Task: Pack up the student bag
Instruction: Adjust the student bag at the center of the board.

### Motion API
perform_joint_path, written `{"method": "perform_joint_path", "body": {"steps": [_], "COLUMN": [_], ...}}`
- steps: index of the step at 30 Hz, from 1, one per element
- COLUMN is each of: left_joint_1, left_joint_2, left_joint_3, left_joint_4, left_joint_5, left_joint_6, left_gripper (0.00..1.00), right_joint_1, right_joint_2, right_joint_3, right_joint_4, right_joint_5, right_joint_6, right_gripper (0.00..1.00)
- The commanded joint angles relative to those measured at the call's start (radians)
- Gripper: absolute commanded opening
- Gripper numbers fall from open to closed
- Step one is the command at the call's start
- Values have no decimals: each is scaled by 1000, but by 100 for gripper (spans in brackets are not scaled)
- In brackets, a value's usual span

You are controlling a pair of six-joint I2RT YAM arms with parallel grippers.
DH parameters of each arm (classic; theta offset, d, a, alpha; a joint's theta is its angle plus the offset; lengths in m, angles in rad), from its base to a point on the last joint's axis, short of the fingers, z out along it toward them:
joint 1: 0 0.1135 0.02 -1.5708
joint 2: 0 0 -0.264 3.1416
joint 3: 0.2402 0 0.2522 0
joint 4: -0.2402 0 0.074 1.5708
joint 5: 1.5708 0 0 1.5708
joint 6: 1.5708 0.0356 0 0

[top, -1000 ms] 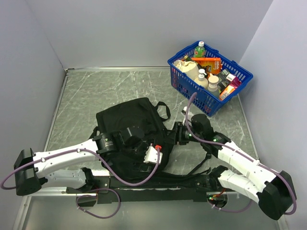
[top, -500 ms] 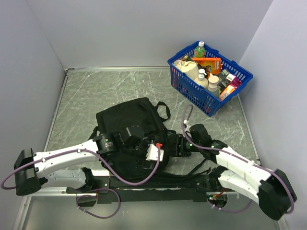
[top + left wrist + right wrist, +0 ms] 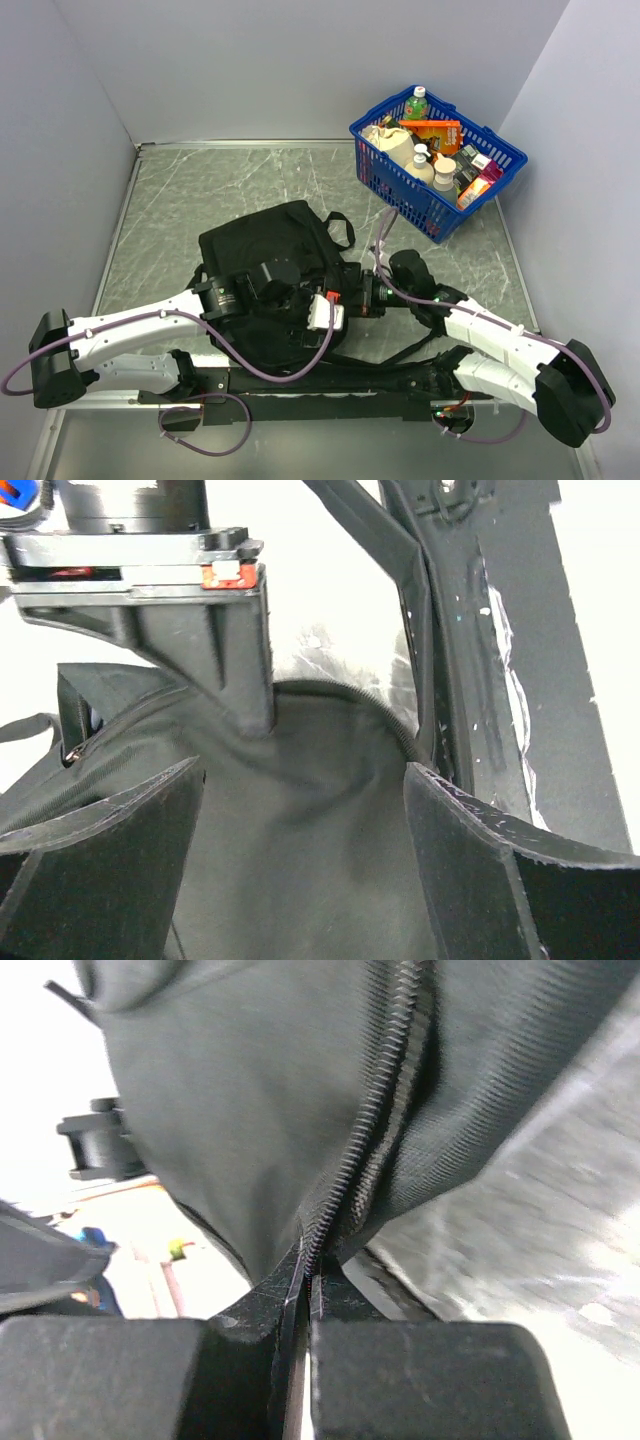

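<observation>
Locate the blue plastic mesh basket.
The blue plastic mesh basket stands at the far right of the top view, beyond the soft black fabric backpack.

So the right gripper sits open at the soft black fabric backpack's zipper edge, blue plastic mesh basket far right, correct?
Not open: the right wrist view shows the right gripper shut on the soft black fabric backpack at its zipper edge. The rest holds.

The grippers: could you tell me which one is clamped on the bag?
The right gripper, pinching the student bag at its zipper; the left gripper stands wide open.
</observation>
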Motion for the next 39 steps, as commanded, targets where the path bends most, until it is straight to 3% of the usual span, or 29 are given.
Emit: {"method": "perform_joint_path", "body": {"steps": [1,7,12,13,15,21,23,27,29,32,34,39], "left_joint_1": [-6,-3,3,4,6,11,12,14,14,14,14,14], "left_joint_2": [-10,-35,-72,-78,-82,-95,-95,-90,-84,-78,-79,-87], "left_joint_3": [78,80,15,9,0,-11,-12,9,35,49,53,12], "left_joint_4": [25,-23,-4,5,3,0,6,6,-4,-12,-23,28], "left_joint_5": [-12,-35,-86,-86,-75,-41,-40,-28,-3,12,15,-101], "left_joint_6": [-97,-100,-22,-18,-17,-32,-32,-60,-89,-119,-117,-135], "left_gripper": [86,82,83,83,83,83,83,83,84,86,96,96], "right_joint_1": [7,10,10,7,7,8,7,5,4,-4,-4,1], "right_joint_2": [-8,94,39,25,3,8,6,37,75,127,149,134], "right_joint_3": [113,243,294,285,264,190,190,227,265,368,426,393], "right_joint_4": [127,-19,-267,-290,-321,-255,-228,-123,-64,-36,-34,7], "right_joint_5": [-50,-96,-75,-69,-58,-112,-110,-102,-101,-102,-104,-110], "right_joint_6": [71,96,27,9,7,47,59,125,154,182,188,240], "right_gripper": [0,0,12,19,25,29,26,4,0,0,0,0]}}
